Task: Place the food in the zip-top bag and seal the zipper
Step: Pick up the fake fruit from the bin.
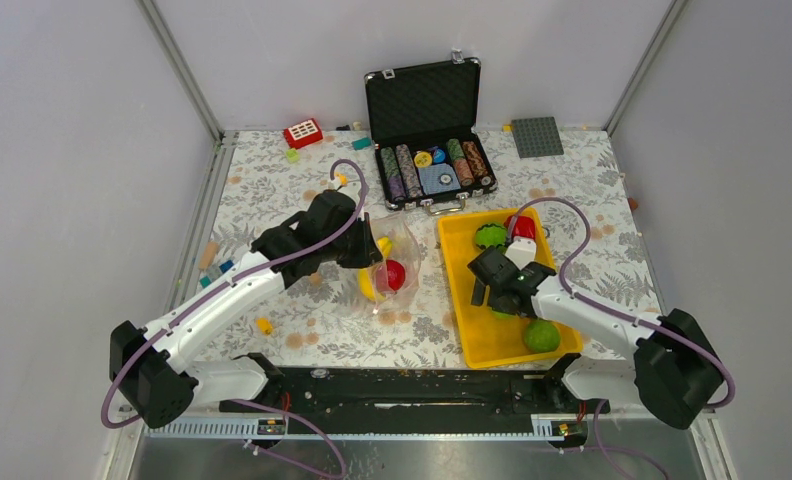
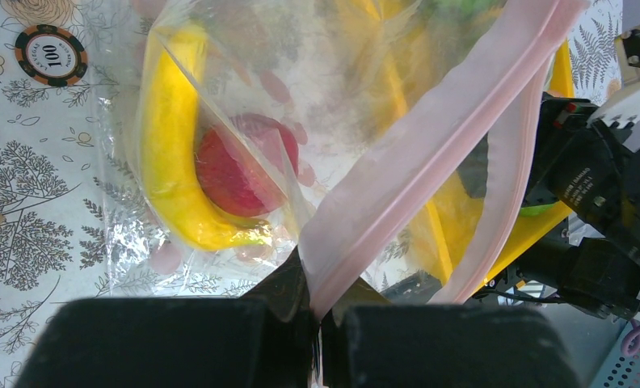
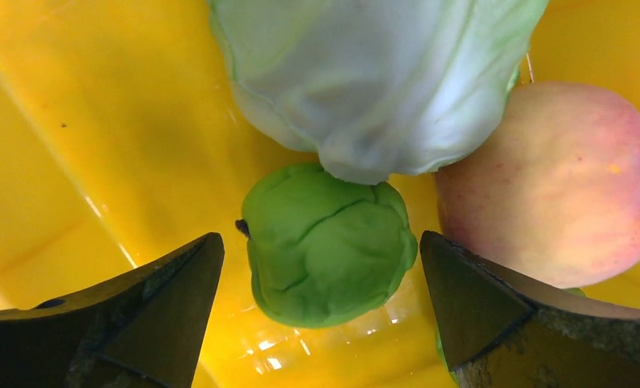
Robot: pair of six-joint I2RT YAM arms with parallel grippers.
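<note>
1. My right gripper (image 3: pixel 321 241) stands wide apart around a green ball (image 3: pixel 326 271) in the yellow tray (image 3: pixel 98 121).
2. My left gripper (image 2: pixel 317 314) pinches the zip-top bag (image 2: pixel 244 89) by its zipper (image 2: pixel 430 153); a banana (image 2: pixel 167 153) is inside.
3. Next I squeeze, lift, and drop the ball in the bag's mouth, which I think is open.

Open black chip case (image 1: pixel 424 100) stands behind the yellow tray (image 1: pixel 482 345), grey baseplate (image 1: pixel 537 136) nearby.

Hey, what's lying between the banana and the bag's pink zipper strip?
A red toy fruit, inside the clear bag, touching the banana on the side toward the zipper. The left wrist view shows it.
</note>
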